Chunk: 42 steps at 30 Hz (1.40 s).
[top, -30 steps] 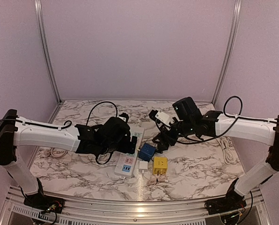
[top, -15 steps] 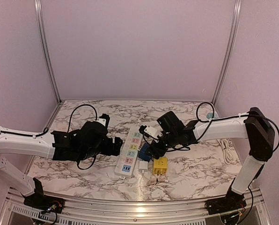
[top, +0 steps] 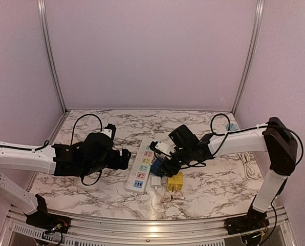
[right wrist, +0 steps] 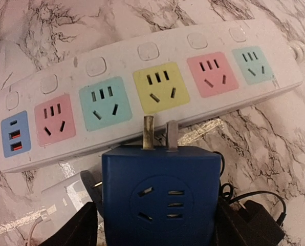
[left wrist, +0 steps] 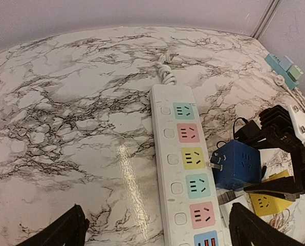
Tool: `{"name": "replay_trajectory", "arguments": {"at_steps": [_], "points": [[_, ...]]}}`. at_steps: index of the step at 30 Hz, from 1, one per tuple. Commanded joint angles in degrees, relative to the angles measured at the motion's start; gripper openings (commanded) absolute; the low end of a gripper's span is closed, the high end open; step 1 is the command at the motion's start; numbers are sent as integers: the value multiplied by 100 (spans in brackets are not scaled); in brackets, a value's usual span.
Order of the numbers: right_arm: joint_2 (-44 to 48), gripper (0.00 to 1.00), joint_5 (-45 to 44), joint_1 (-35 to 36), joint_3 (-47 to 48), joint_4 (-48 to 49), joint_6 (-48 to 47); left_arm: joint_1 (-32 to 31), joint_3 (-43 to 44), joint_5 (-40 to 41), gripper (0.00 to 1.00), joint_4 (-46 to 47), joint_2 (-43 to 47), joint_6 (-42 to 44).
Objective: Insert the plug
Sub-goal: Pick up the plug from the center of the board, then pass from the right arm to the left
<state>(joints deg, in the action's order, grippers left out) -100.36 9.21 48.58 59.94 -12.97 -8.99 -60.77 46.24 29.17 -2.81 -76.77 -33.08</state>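
Flat white marble-look tabletop (top: 219,179), grey-black veining all over. Long white plastic power strip (left wrist: 168,169): socket faces run teal, pink, yellow, teal, pink from the cord end, then a blue panel with red slots. White square buttons alongside. Blue plastic cube adapter (right wrist: 160,189), same blue on every visible face, two dull silvery prongs. Yellow plastic cube adapter (top: 175,180) with dark slots. Small white plastic charger block (top: 156,183). Looped white cord (top: 247,164) at the right edge. Plain pale lilac walls (top: 152,51), silver metal corner post (top: 51,56). Left robot arm (top: 19,160) and right robot arm (top: 239,141): white shells, black joints, black cables.
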Motion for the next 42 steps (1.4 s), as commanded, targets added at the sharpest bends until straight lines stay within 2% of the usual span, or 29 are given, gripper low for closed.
{"name": "replay_trajectory", "arguments": {"at_steps": [1,4,6,8,13,20,26,36,42], "points": [[-114,67,32,48,64,-85,46,30,-14,81,99,225,260,353],[-194,66,44,41,89,-121,43,30,-51,46,99,491,426,661],[-220,61,46,32,148,-177,43,30,-81,3,99,618,563,845],[-156,52,75,32,195,-232,39,30,-136,-34,99,725,691,1021],[251,44,176,-1,486,-575,-18,30,51,-62,99,716,931,1599],[724,39,579,-115,1216,-1433,-208,30,118,-375,99,845,1466,2569],[1140,36,1194,-153,1510,-1604,-185,17,125,-920,99,865,1836,3263],[1471,37,2721,-139,1782,-2098,-145,-190,257,-2210,99,554,2246,5247],[1511,36,3566,-46,1961,-2466,-224,-397,449,-2782,99,163,2166,6400]]}}
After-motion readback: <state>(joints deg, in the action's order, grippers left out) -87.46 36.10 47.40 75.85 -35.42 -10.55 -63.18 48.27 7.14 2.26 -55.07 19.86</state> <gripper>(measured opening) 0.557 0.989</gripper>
